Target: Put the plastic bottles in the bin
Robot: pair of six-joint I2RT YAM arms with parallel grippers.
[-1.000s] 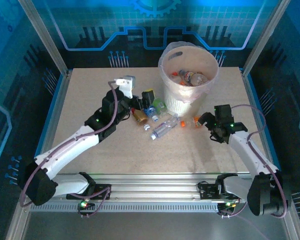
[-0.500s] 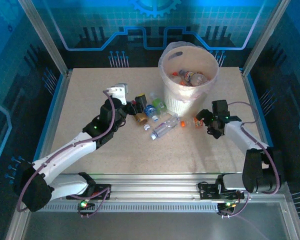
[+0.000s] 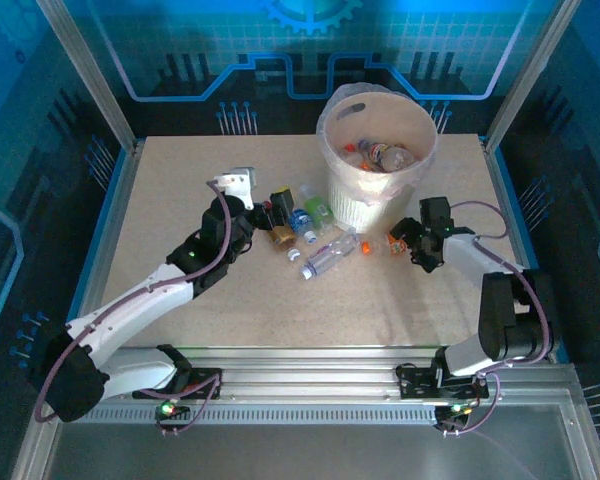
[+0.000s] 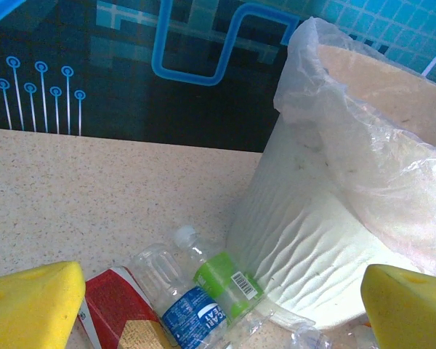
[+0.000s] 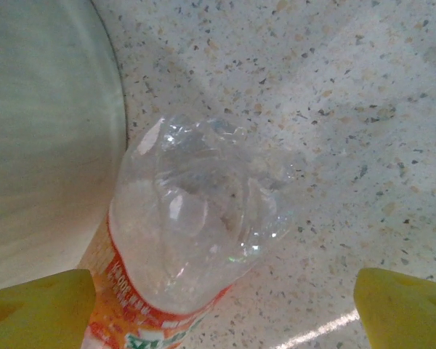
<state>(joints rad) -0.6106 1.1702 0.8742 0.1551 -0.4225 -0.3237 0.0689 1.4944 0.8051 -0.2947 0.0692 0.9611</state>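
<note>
table (image 3: 180,180): beige speckled | walls (image 3: 180,40): blue circuit-pattern panels | frame (image 3: 80,70): aluminium posts

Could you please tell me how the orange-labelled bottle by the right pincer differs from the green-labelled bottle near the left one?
The orange-labelled bottle has a crumpled clear end; the green-labelled bottle looks uncrushed, with a white cap. The orange one lies in front of the bin, between the fingers of the open right pincer; the green one lies left of it, ahead of the open left pincer. Both lie on the table beside the bin.
</note>
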